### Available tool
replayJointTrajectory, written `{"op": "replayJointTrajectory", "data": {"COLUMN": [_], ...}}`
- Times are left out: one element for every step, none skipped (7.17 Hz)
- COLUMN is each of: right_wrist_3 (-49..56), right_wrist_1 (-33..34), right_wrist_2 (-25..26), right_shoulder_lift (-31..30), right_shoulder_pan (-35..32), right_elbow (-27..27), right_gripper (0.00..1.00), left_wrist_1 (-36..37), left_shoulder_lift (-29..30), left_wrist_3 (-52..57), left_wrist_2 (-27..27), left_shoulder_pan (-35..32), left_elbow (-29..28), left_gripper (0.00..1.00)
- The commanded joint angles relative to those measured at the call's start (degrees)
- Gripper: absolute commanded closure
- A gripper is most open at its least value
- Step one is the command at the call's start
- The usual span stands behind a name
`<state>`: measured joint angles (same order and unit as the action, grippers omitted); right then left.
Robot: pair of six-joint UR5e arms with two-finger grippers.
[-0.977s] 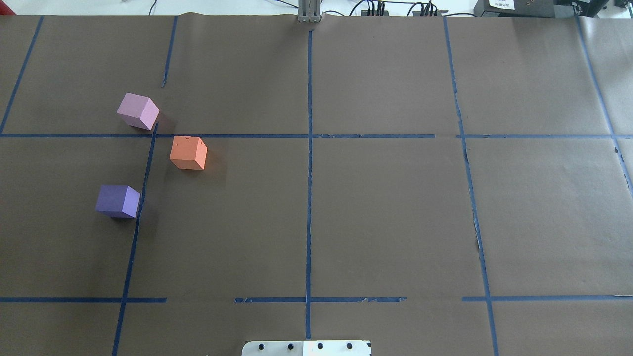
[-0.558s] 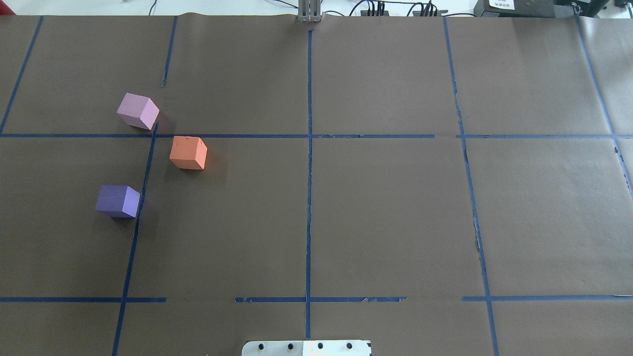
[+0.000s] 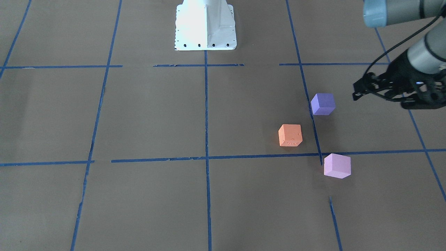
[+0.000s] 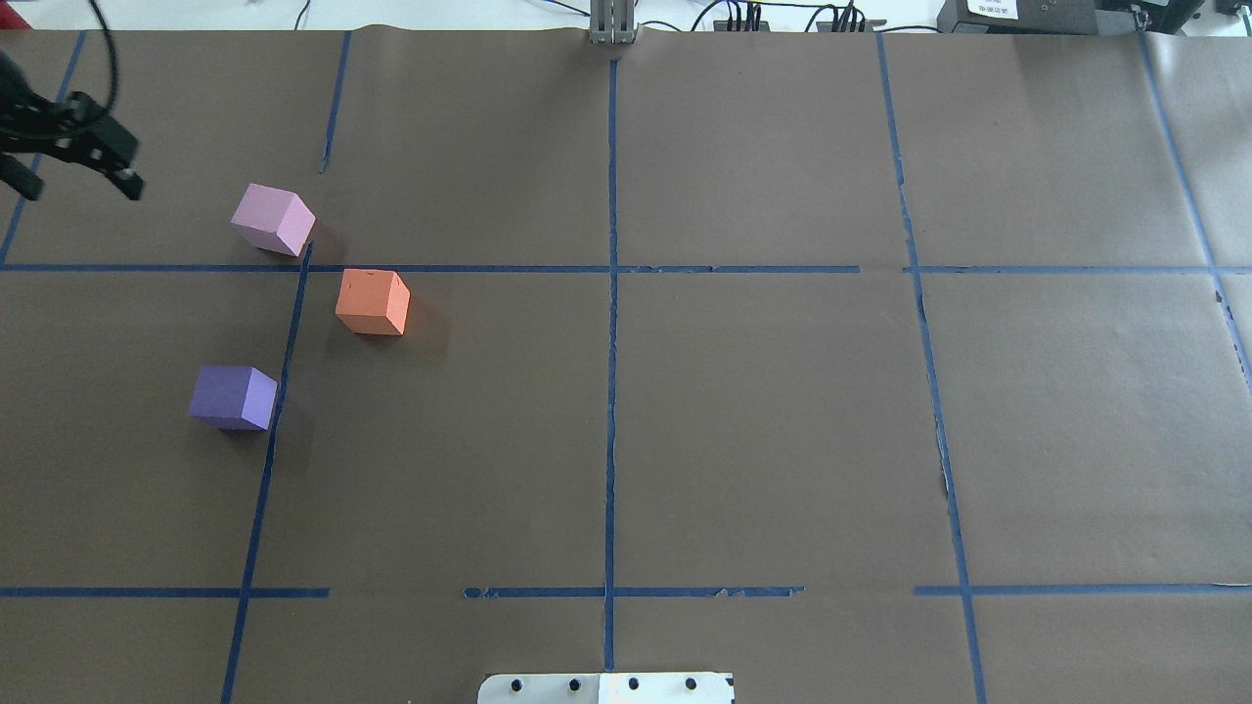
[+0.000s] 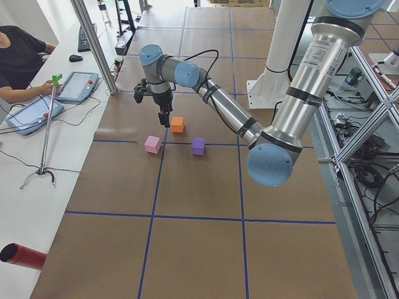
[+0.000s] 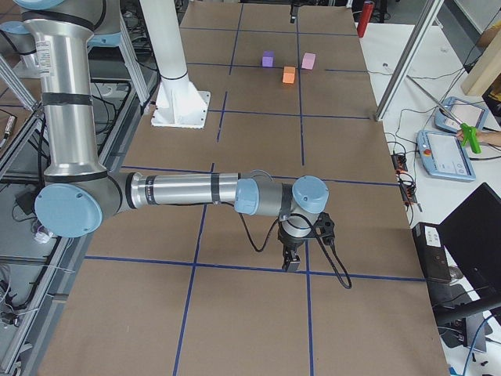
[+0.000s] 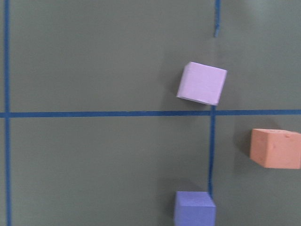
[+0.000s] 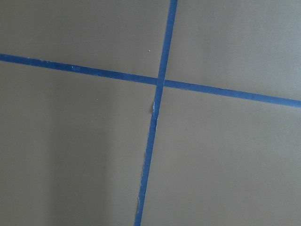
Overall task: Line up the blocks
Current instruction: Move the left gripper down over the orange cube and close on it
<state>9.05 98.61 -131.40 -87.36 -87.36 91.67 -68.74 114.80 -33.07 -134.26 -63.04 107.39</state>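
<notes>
Three cubes lie apart on the brown table cover, on my left side. The pale pink-lilac block (image 4: 274, 220) is farthest from me, the orange block (image 4: 373, 303) is in the middle and the dark violet block (image 4: 233, 397) is nearest. They also show in the front view as pink (image 3: 337, 166), orange (image 3: 290, 135) and violet (image 3: 323, 104), and in the left wrist view as pink (image 7: 202, 83), orange (image 7: 276, 148) and violet (image 7: 194, 208). My left gripper (image 4: 78, 184) is open and empty, above the table left of the pink block. My right gripper (image 6: 293, 262) shows only in the exterior right view, far from the blocks; I cannot tell whether it is open or shut.
Blue tape lines (image 4: 611, 391) form a grid on the cover. The robot base plate (image 4: 606, 687) sits at the near edge. Cables and a black box (image 4: 1037, 15) lie past the far edge. An operator (image 5: 19, 56) with tablets sits beside the table.
My left gripper has come into the overhead view at the far left edge. The three blocks have not moved.
</notes>
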Motion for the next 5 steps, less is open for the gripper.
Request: {"op": "replayJointTrajectory", "data": {"right_wrist_3": [0.0, 0.0, 0.0, 0.1, 0.0], "right_wrist_1": [0.0, 0.0, 0.0, 0.0, 0.0], "right_wrist_2": [0.0, 0.0, 0.0, 0.0, 0.0], "right_shoulder_lift": [0.0, 0.0, 0.0, 0.0, 0.0], "right_shoulder_pan": [0.0, 0.0, 0.0, 0.0, 0.0], "right_elbow": [0.0, 0.0, 0.0, 0.0, 0.0], "right_gripper": [0.00, 0.00, 0.00, 0.00, 0.00], "left_wrist_1": [-12.1, -14.7, -17.5, -19.7, -21.9], "left_shoulder_lift": [1.8, 1.8, 2.0, 3.6, 5.2], "left_wrist_3": [-10.1, -11.7, -12.1, -13.0, -13.7], "left_wrist_2": [1.9, 3.9, 3.9, 4.0, 5.0], "left_shoulder_pan": [8.0, 11.1, 12.6, 13.2, 14.6], "left_elbow": [-6.6, -8.4, -11.1, -14.3, -17.5], "left_gripper": [0.00, 0.00, 0.00, 0.00, 0.00]}}
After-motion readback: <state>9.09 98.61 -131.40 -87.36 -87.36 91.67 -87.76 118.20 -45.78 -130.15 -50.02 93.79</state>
